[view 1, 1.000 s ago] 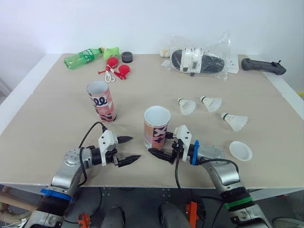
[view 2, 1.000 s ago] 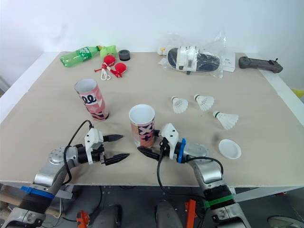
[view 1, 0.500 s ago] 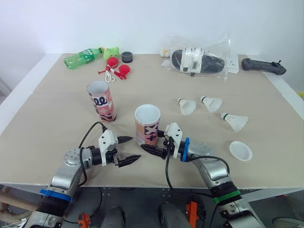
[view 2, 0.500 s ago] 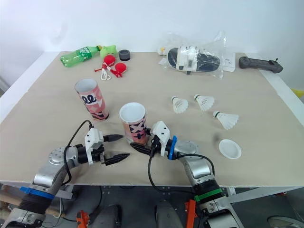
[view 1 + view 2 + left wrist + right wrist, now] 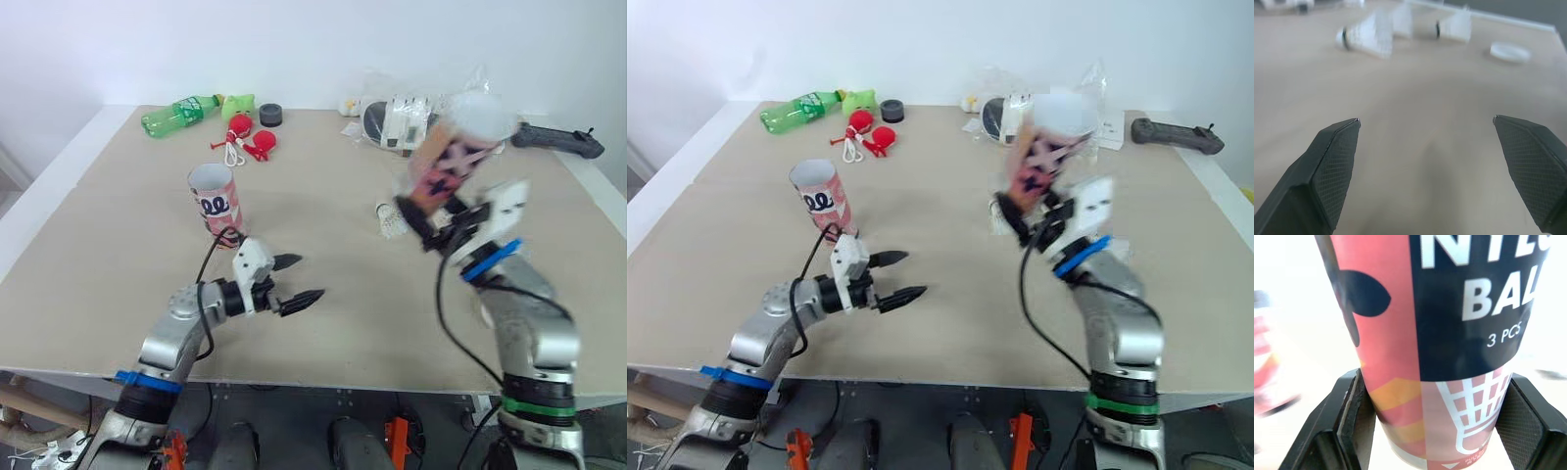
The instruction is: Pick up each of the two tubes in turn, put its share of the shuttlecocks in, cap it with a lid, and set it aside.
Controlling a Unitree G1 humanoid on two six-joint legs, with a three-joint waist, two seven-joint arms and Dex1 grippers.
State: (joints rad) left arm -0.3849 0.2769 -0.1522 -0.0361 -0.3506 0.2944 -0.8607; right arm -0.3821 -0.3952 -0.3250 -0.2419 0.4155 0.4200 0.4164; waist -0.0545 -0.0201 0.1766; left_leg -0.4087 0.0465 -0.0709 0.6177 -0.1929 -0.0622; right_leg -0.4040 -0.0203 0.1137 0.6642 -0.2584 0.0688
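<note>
- Two black fingers [image 5: 1347,416] of the right gripper [image 5: 446,217] clamp the tube [image 5: 446,162] low down. One sits on each side near its base, closed just to the tube's width.
- Tube is up off the table [image 5: 343,304] and tilted, its white-capped end pointing up and away from the robot, over the far right part of the table.
- It looks light, hollow and thin-walled, with a glossy printed skin. I'd judge it easy to lift but ready to slip or dent. A gentle squeeze on the round body suits it, not the rim, and this low hold leaves the lidded mouth free.
- Left gripper [image 5: 306,276] hovers low over bare table, spread wide, nothing between its fingers.
- Ahead of it lie shuttlecocks [image 5: 1369,36] and a white lid [image 5: 1509,50]. The shuttlecocks look feather-light and fragile, best taken by the cork nose.
- Second tube [image 5: 217,199] stands upright on the left side, well apart from the lifted one.
</note>
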